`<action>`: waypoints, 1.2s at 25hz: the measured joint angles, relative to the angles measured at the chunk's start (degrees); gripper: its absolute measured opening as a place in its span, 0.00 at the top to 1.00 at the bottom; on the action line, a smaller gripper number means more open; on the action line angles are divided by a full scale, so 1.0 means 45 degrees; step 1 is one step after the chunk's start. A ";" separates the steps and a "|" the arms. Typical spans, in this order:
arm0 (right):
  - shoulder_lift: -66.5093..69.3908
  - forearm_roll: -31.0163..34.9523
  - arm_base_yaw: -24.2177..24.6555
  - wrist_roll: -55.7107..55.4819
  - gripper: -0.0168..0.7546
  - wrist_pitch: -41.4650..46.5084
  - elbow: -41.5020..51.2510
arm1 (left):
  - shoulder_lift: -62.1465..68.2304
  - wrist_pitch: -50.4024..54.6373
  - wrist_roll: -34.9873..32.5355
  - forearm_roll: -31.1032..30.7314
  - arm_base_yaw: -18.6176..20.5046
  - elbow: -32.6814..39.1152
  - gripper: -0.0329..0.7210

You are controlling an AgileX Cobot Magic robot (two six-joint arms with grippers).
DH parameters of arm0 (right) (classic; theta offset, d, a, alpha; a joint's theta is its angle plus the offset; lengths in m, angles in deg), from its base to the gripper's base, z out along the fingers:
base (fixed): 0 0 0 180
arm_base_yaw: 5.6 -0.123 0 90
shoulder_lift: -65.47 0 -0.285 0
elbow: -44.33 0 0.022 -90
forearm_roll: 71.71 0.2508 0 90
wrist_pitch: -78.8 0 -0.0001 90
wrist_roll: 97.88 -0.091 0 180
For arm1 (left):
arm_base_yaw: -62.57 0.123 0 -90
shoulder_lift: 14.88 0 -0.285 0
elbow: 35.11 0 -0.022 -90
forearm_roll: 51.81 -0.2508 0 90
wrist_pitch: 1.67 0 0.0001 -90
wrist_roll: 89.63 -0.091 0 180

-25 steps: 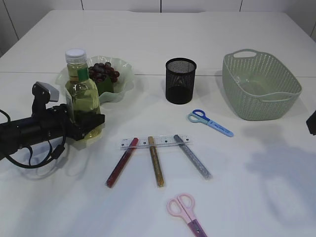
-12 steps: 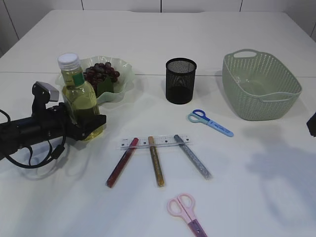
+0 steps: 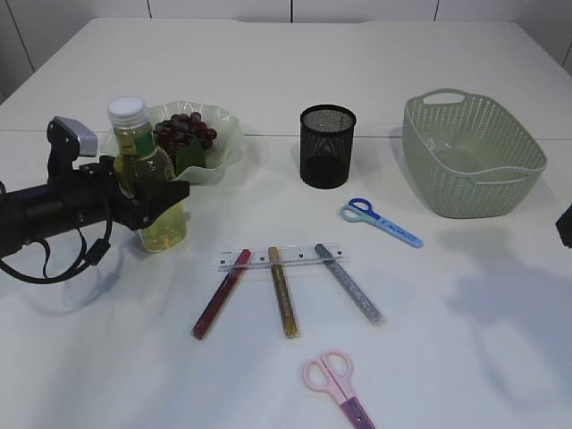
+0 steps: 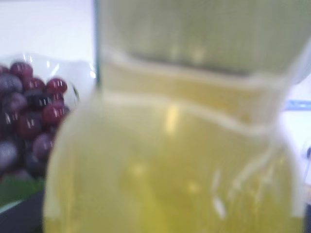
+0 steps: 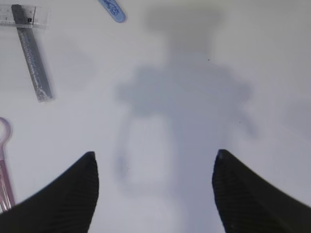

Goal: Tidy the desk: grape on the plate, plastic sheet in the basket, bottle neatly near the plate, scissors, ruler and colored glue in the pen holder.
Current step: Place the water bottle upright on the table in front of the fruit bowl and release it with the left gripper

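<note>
Bottle [image 3: 150,183] stands upright by the surface's left edge, just in front of the plate [image 3: 223,147] of grapes [image 3: 183,131], the left gripper's [image 3: 154,201] fingers closed around its body. Pen holder [image 3: 327,146] sits mid-surface, basket [image 3: 469,154] toward the right edge. Ruler [image 3: 281,256] lies under the tips of three glue sticks [image 3: 284,290]; blue scissors [image 3: 380,222] lie mid-surface and pink scissors [image 3: 335,384] toward the near edge.

Left wrist view: yellow bottle [image 4: 184,145] fills the frame, blurred, grapes [image 4: 29,116] behind at left.

Right wrist view: right gripper [image 5: 155,191] hangs with fingers spread apart over bare surface [image 5: 194,73].
</note>
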 joint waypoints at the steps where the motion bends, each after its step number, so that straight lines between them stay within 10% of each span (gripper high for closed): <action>1: 0.0000 0.0000 0.0000 0.0000 0.25 0.0000 0.0000 | -0.0170 0.0000 0.0000 -0.0021 0.0000 0.0000 0.17; 30: 0.0000 0.0055 0.0000 -0.0074 0.25 0.0061 0.0000 | -0.4898 0.0218 0.0933 0.1100 0.0239 0.0023 0.23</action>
